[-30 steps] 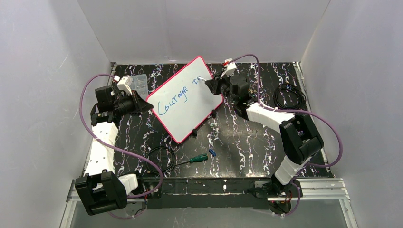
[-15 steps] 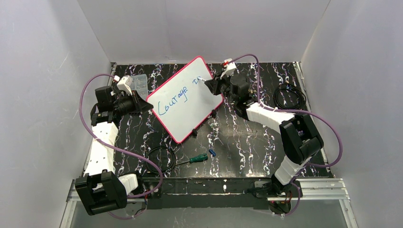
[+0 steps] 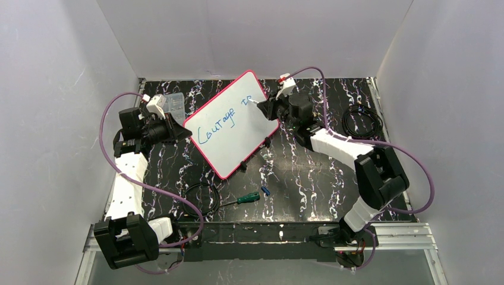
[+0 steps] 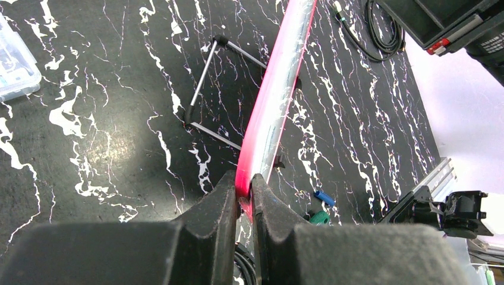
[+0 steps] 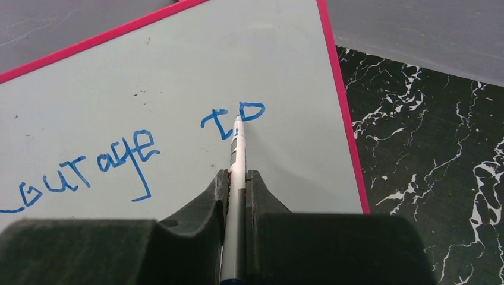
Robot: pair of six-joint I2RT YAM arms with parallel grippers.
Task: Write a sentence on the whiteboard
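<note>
The whiteboard (image 3: 229,127), white with a pink-red frame, stands tilted at mid-table on its black clip feet. Blue writing (image 3: 218,127) on it reads "Courage to"; it also shows in the right wrist view (image 5: 119,157). My left gripper (image 4: 242,193) is shut on the whiteboard's pink edge (image 4: 270,113) at its left corner. My right gripper (image 5: 237,178) is shut on a white marker (image 5: 238,160). The marker tip touches the board at the "o" of "to" (image 5: 252,111).
A clear plastic box (image 3: 175,102) sits at the back left, behind the left gripper. A green-handled screwdriver (image 3: 245,198), a blue cap (image 3: 265,191) and a black cable loop (image 3: 201,199) lie near the front. A coiled black cable (image 3: 361,122) lies at the right.
The right gripper shifted slightly and the "o" of "to" was drawn after the "t". The left gripper and the board have not moved.
</note>
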